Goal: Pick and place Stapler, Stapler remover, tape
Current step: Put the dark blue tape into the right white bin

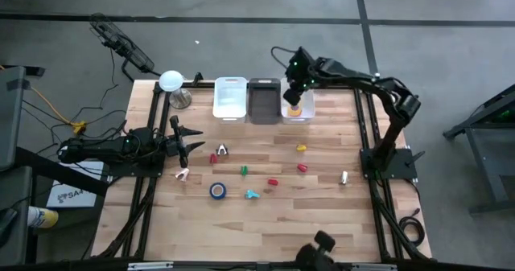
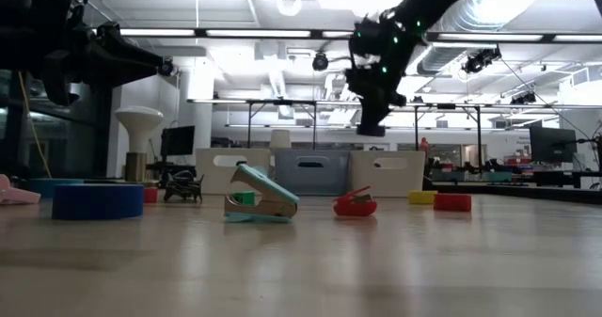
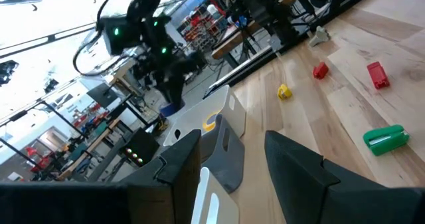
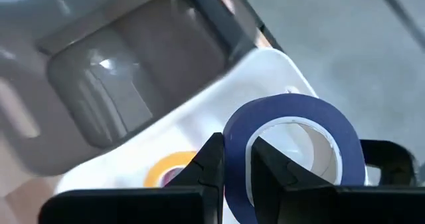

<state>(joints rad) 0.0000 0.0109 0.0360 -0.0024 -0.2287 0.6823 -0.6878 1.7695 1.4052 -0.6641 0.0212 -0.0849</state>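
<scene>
Right gripper [image 4: 236, 167] is pinching a blue tape roll [image 4: 292, 137] by its wall, directly over the white bin [image 4: 279, 71]. Light, stiff ring imo, so rim grip works. Left gripper [image 3: 229, 161] is spread, empty, well away from the bin.

Tape rolls around the right pincer [image 4: 236, 159], two staple removers farther off

A blue ring-shaped tape roll [image 4: 292, 141] is held roughly flat, pinched through its wall; a yellow tape ring [image 4: 169, 167] lies flat in the white bin below. Well away on the table lie a flat blue tape ring [image 1: 217, 190], a teal staple remover and a black claw staple remover [image 2: 183, 188].
</scene>
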